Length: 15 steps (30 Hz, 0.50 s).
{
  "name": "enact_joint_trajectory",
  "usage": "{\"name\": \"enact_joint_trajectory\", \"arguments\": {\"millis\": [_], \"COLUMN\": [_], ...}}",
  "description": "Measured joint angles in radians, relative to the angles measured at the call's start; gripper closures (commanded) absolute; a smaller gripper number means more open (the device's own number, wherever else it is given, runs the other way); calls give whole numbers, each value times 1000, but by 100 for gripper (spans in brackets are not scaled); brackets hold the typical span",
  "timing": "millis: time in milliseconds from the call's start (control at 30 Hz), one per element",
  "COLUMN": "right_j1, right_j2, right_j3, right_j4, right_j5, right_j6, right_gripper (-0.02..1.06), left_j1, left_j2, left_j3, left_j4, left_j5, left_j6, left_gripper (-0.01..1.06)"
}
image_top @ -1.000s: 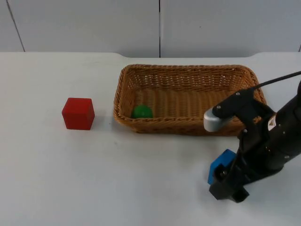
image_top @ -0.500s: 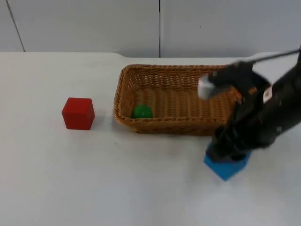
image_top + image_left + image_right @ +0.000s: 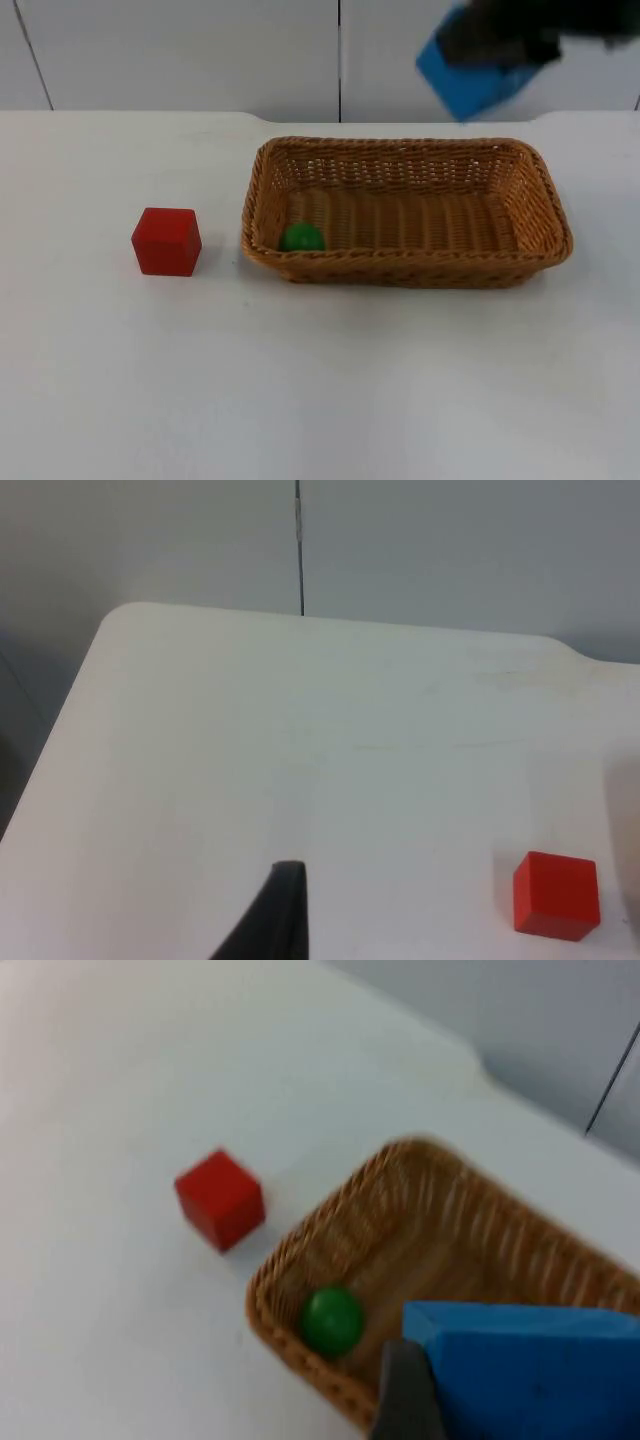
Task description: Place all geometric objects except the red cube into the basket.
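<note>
The right claw (image 3: 500,45) grips one blue block (image 3: 470,85) high above the basket (image 3: 405,268). One green ball (image 3: 301,238) lies inside; one red cube (image 3: 166,241) sits on the bench (image 3: 300,380). The left claw (image 3: 275,915) waits over the bench; I cannot tell how far open it is.

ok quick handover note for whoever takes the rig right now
Right end effector: shut on the blue block, held high above the woven wicker basket's far rim.
Left end effector: waiting over the table's left part, its state unclear.
Done: the green ball lies in the basket's near-left corner.
Left: lower and release the blue block into the basket.
Small red cube stays on the white table, left of the basket.
</note>
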Motion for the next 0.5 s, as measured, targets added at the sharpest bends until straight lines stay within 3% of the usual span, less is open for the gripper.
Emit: {"name": "enact_joint_trajectory", "arguments": {"millis": [200,300,500], "right_j1": [-9,-59,-121], "right_j2": [24,101,254], "right_j3": [-12,-16,-79], "right_j4": [-50,-56,-63], "right_j5": [-32,-87,-97], "right_j6": [0,39,61], "right_gripper": [100,100,100], "left_j1": [0,0,0], "left_j2": [0,0,0], "left_j3": [0,0,0], "left_j4": [0,0,2], "left_j5": [-7,-10,-10], "left_j6": [0,0,0], "left_gripper": [0,0,0]}}
